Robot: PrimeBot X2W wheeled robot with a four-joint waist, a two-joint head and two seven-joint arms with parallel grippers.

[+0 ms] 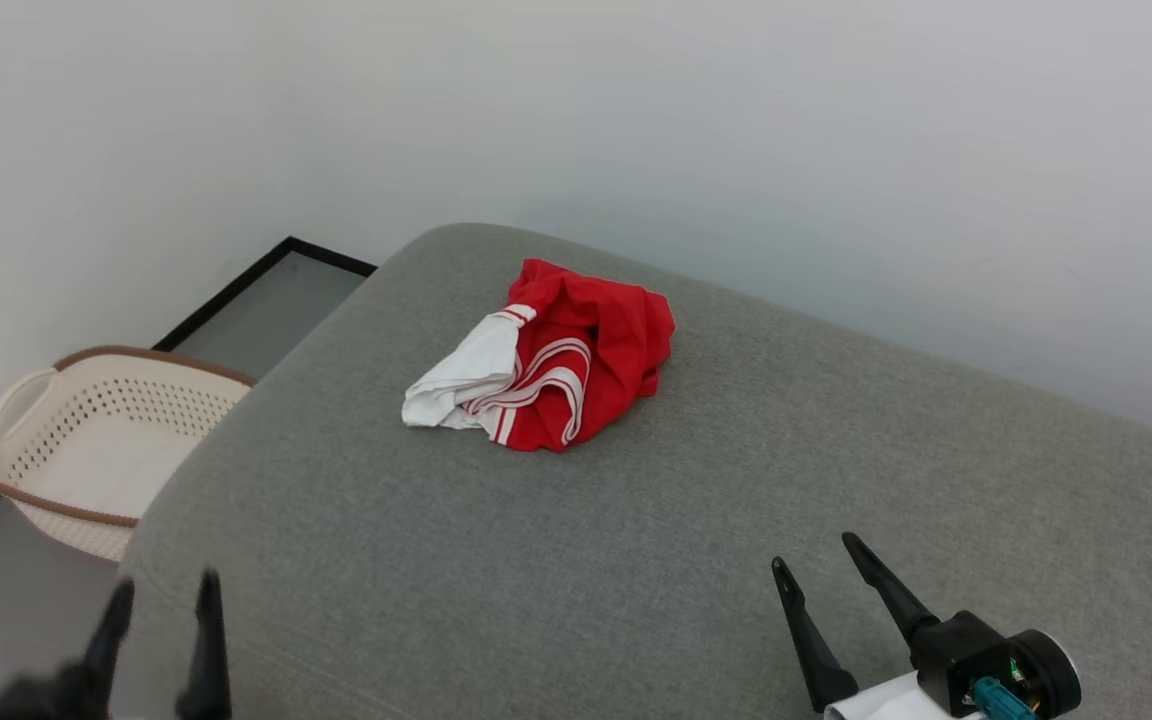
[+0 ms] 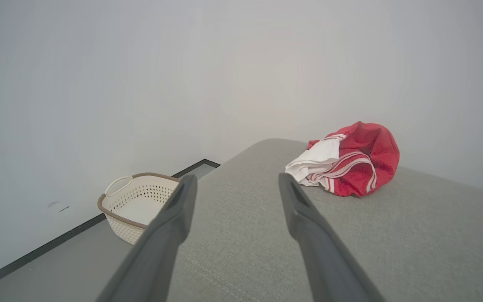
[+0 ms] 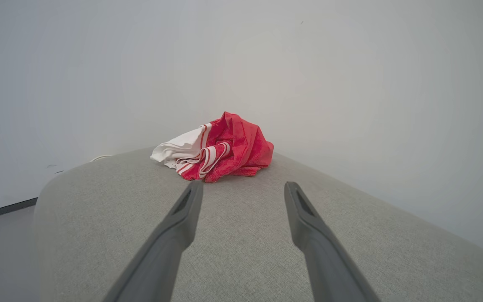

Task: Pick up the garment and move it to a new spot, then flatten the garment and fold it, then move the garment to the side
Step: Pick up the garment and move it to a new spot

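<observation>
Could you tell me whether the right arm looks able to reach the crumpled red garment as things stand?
Probably yes: the right gripper is open, and only bare grey cushion lies between it and the garment.

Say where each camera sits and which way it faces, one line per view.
Head view: up on the head, looking down at the crumpled red-and-white garment on the grey fabric cushion; open left pincer lower left, open right pincer lower right.
Left wrist view: low over the cushion, facing the pale wall; own dark fingers, garment right, cream perforated basket left.
Right wrist view: low, aimed at the garment between its own fingers.
Shared: garment in all three; basket in head and left wrist views.
</observation>
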